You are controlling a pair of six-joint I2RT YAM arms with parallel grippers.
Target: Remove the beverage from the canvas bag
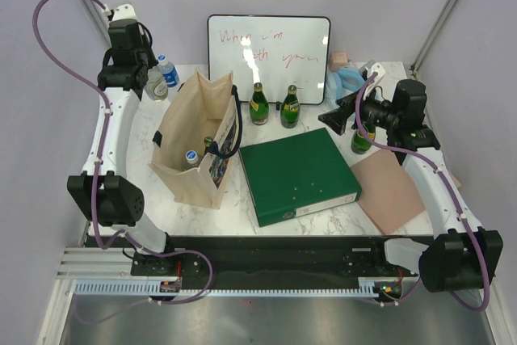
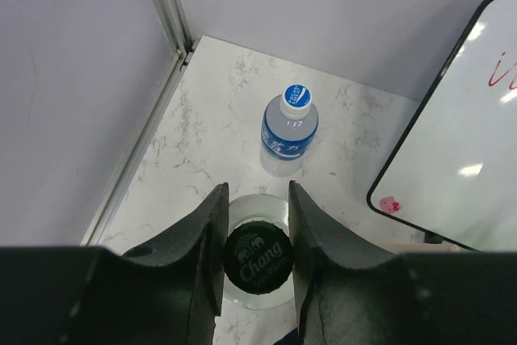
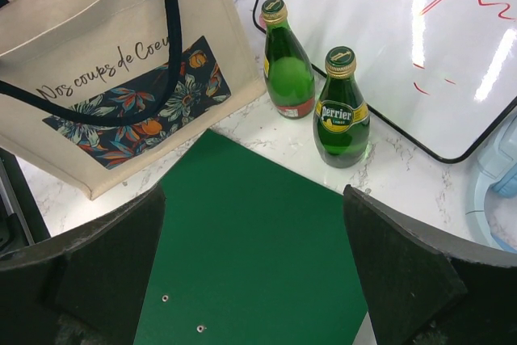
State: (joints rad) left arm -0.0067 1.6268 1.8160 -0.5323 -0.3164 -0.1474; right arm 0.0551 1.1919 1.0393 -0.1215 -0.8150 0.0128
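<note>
The beige canvas bag (image 1: 194, 131) with dark handles stands upright at the left of the table; its flower print shows in the right wrist view (image 3: 105, 62). Inside it a blue-capped bottle (image 1: 192, 155) shows. My left gripper (image 1: 153, 85) is at the back left corner, shut on the black "Chang" cap of a clear soda bottle (image 2: 258, 258), seen from above between my fingers (image 2: 257, 199). A small blue-labelled water bottle (image 2: 289, 129) stands just beyond it. My right gripper (image 3: 254, 232) is open and empty above the green binder (image 1: 297, 174).
A whiteboard (image 1: 269, 46) leans at the back. Two green Perrier bottles (image 1: 258, 104) (image 1: 290, 107) stand before it, a third (image 1: 361, 139) under my right arm. A brown sheet (image 1: 392, 187) lies at the right. Walls close the back left corner.
</note>
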